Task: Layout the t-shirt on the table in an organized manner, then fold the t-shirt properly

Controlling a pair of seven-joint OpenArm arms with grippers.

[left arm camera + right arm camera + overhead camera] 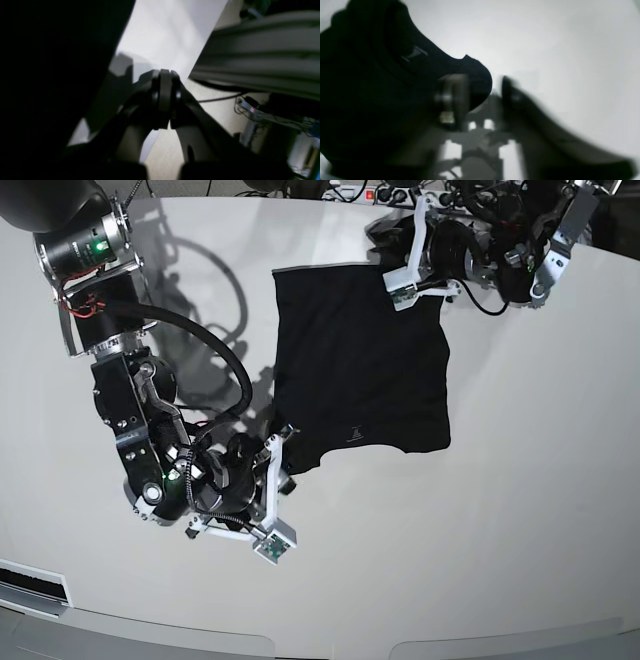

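Note:
The black t-shirt (360,360) lies spread on the white table (520,480), with its neckline toward the near edge. My right gripper (283,455) is at the shirt's near-left corner. In the right wrist view it (481,95) is open, and a rounded corner of the shirt (370,87) lies between the blurred fingers. My left gripper (393,288) is at the shirt's far-right corner. In the left wrist view it (165,75) is shut over the table (170,30), with black fabric (50,75) close on the left. I cannot tell whether fabric is pinched.
Cables and a power strip (380,192) lie at the table's far edge. In the left wrist view a grey metal rail (262,50) and floor cables (250,107) show past the table edge. The table's curved front edge (330,635) is near.

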